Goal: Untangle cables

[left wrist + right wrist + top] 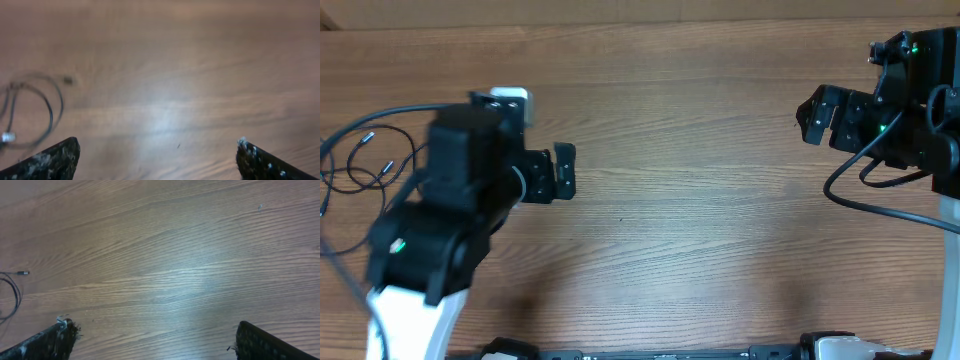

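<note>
Table [700,250]: wood grain, filling the frame.
Left arm [440,220]: lower left. Left gripper [564,170] over bare wood, fingers wide apart, holding nothing.
Right arm [910,110]: upper right. Right gripper [812,118] likewise spread, empty.
Cables [366,138]: thin black loops with small silver plugs, lying at the far left edge, well apart from both grippers.

The cables [365,138] run off the overhead's left edge and seemingly pass under the left arm [450,190].
</note>
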`<state>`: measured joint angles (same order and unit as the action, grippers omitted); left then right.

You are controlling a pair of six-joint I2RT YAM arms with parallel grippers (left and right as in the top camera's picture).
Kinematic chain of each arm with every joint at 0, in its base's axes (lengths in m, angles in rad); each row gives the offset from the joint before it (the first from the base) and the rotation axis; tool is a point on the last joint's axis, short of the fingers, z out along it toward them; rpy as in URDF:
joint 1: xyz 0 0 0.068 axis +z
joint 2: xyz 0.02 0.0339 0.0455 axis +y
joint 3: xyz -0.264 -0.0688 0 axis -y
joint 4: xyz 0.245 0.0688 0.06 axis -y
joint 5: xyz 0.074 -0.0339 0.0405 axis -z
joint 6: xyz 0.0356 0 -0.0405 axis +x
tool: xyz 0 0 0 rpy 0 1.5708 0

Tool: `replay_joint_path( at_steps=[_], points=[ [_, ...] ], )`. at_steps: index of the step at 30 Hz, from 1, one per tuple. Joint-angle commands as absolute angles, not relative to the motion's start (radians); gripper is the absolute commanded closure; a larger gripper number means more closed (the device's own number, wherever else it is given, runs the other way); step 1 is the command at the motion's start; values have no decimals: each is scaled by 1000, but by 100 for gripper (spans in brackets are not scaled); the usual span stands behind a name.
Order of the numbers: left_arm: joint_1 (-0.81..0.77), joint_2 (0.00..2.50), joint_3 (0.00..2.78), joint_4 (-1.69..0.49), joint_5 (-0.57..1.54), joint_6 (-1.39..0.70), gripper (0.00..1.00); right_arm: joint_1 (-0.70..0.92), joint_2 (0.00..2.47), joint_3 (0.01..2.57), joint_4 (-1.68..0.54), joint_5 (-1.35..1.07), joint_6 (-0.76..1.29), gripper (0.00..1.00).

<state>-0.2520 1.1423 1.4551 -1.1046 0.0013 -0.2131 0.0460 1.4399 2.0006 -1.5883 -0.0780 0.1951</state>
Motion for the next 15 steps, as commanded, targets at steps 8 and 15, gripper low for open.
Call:
replay_joint_path(
  at_steps=[8, 15],
  points=[
    [-256, 1392, 1293, -1041, -26, -273, 1, 45, 1434, 2004, -1584, -69, 217, 0],
    [-256, 1646, 1293, -1040, -31, -273, 0, 45, 1429, 2004, -1584, -69, 217, 0]
  ],
)
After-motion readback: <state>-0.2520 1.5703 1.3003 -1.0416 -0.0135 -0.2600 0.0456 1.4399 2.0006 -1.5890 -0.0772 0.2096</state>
